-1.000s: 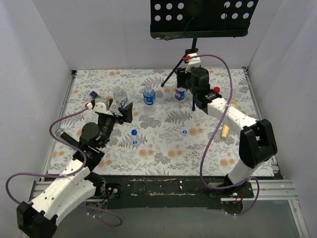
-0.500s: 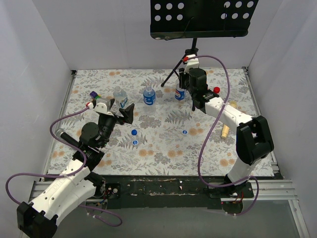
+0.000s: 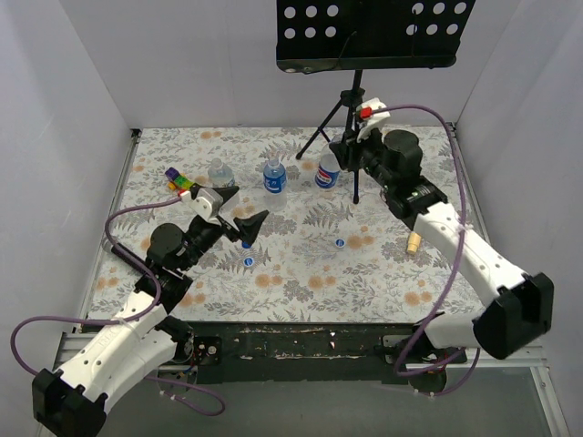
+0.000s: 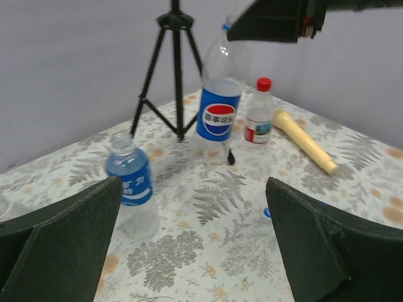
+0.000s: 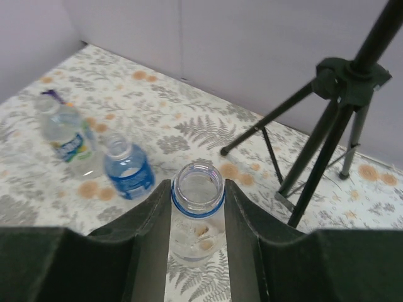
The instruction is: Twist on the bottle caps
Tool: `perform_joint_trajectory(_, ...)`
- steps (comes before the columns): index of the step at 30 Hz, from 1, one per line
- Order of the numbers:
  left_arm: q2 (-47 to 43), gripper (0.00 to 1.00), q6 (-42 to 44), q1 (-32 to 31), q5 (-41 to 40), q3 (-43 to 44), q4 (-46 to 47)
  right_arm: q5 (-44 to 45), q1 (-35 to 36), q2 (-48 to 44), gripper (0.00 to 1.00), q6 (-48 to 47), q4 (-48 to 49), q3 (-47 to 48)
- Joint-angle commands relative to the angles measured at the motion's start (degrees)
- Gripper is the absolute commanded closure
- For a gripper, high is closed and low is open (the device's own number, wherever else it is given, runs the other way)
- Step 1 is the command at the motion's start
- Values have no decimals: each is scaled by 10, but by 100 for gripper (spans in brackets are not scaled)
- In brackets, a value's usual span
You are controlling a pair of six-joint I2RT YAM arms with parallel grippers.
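Observation:
My right gripper (image 3: 341, 164) (image 5: 198, 192) is shut on the neck of the logo bottle (image 3: 326, 174) (image 5: 196, 236), which is held upright off the cloth with no cap on its open mouth; the left wrist view shows it too (image 4: 218, 113). Two more uncapped bottles stand to its left, one blue-labelled (image 3: 274, 177) (image 5: 129, 171) (image 4: 131, 187) and one paler (image 3: 219, 173) (image 5: 68, 137). Blue caps lie on the cloth (image 3: 249, 261) (image 3: 339, 242), one beside my left fingers (image 3: 246, 244). My left gripper (image 3: 242, 212) (image 4: 195, 251) is open and empty, above the cloth.
A black tripod (image 3: 339, 127) (image 5: 337, 119) stands just behind the logo bottle, under a black perforated tray (image 3: 369, 32). A tan stick (image 3: 413, 241) (image 4: 305, 141) and a small red-capped bottle (image 4: 258, 119) are at the right. A multicoloured block (image 3: 178, 180) lies at the left.
My right arm swung out to the right while its gripper stayed at the logo bottle, which shifted slightly left. My left gripper moved right and slightly back, over the blue caps.

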Motion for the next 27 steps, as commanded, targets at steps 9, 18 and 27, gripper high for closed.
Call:
perform_joint_trajectory(9, 27, 2, 20, -2, 312, -4, 55, -302, 31, -194, 99, -4, -68, -62)
perform_joint_trajectory(18, 60, 2, 17, -33, 299, -13, 74, -314, 102, -224, 99, 19, -48, -79)
perform_joint_trajectory(27, 79, 2, 41, -72, 282, -17, 66, -302, 156, -220, 99, 33, -3, -88)
